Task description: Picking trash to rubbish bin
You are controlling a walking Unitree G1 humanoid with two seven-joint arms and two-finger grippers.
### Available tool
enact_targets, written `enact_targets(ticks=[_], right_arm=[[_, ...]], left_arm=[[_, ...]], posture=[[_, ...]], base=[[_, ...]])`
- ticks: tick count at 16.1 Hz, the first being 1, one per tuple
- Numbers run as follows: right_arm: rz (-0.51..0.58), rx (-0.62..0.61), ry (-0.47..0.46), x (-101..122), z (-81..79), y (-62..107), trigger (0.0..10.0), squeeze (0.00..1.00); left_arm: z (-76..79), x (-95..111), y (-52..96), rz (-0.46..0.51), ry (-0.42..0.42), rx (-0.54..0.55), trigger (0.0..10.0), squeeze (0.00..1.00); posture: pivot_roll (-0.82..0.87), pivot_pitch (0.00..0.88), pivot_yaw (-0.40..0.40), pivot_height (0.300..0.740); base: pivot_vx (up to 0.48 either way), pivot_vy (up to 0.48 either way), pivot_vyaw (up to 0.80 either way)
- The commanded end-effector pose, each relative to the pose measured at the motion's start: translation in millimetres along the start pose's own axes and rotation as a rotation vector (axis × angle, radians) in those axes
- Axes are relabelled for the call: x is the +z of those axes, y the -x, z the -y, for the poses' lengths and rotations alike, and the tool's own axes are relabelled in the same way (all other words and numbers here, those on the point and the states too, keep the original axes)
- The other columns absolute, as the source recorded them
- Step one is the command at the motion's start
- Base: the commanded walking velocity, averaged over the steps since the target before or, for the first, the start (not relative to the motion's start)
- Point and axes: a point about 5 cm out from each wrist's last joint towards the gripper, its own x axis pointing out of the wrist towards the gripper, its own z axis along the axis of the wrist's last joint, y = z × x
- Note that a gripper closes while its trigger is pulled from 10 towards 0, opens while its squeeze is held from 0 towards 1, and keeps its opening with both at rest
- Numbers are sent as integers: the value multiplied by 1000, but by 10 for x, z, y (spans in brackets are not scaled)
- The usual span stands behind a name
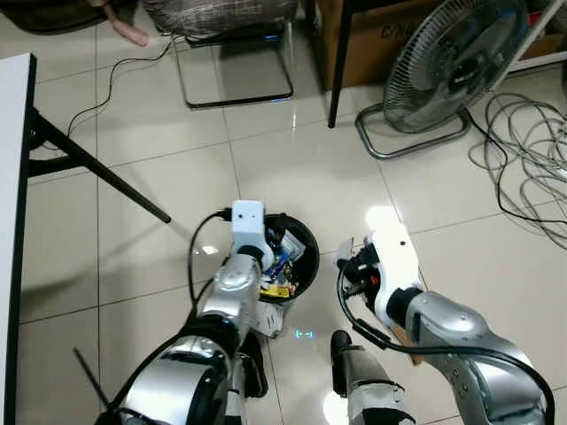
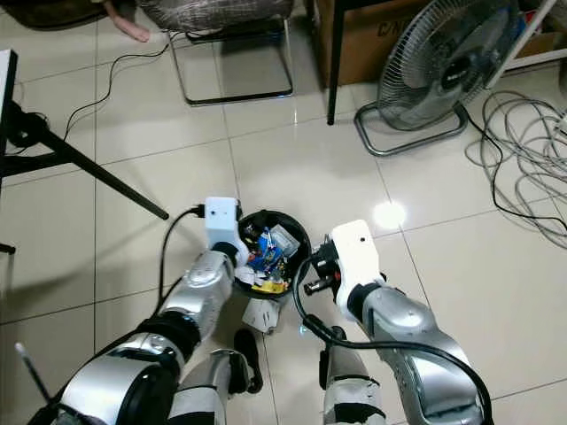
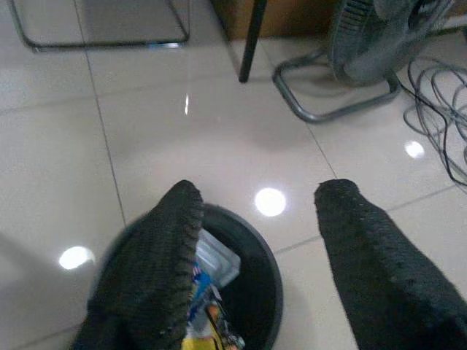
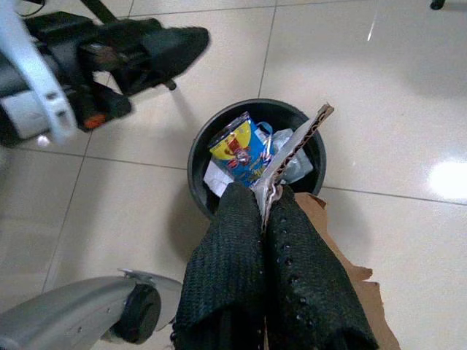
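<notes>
A round black rubbish bin stands on the tiled floor just ahead of me, holding a blue and yellow snack wrapper and clear plastic. My right gripper is shut on a torn piece of brown cardboard, whose upper end leans over the bin's rim. In the head views that gripper sits just right of the bin. My left gripper hangs open above the bin's left side, nothing between its fingers. Its white wrist covers part of the rim.
A white scrap lies on the floor against the bin's near side. A floor fan and loose cables are at the right, a chair frame and cardboard box behind, a slanted black table leg at the left.
</notes>
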Motion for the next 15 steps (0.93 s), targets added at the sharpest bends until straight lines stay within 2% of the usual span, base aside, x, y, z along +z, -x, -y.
enact_targets(ticks=[1, 2, 3, 6, 7, 9, 11, 15], right_arm=[[-7, 20, 9, -43, -12, -58, 10000, 0], [-1, 20, 21, -36, -7, -81, 10000, 0], [10, 21, 31, -11, 14, -134, 10000, 0], [31, 14, 35, 50, 79, -226, 10000, 0], [52, 5, 48, 104, 152, -320, 10000, 0], [66, 1, 59, 137, 192, -382, 10000, 0], [95, 6, 74, 196, 246, -474, 10000, 0], [146, 47, 114, 273, 289, -690, 10000, 0]], left_arm=[[-169, -105, 99, -10, -38, 12, 10000, 1000], [-234, -103, 127, 2, -60, 16, 10000, 1000], [-380, -95, 197, 28, -100, 21, 10000, 1000], [-669, -108, 352, 34, -152, 53, 10000, 1000], [-867, -149, 548, 17, -183, 50, 10000, 1000], [-917, -158, 677, 11, -201, 25, 10000, 1000], [-907, -85, 846, 27, -227, -19, 10000, 1000], [-758, 97, 1138, 21, -216, -110, 10000, 1000]], posture=[[-283, 368, 106, 740], [-283, 368, 106, 740], [-249, 359, 109, 740], [-195, 344, 107, 740], [-160, 335, 103, 740], [-150, 333, 102, 740], [-98, 336, 104, 740], [-40, 346, 109, 740]], base=[[0, 0, 0], [0, 0, 0], [0, 0, 0], [0, 0, 0], [0, 0, 0], [0, 0, 0], [0, 0, 0], [0, 0, 0]])
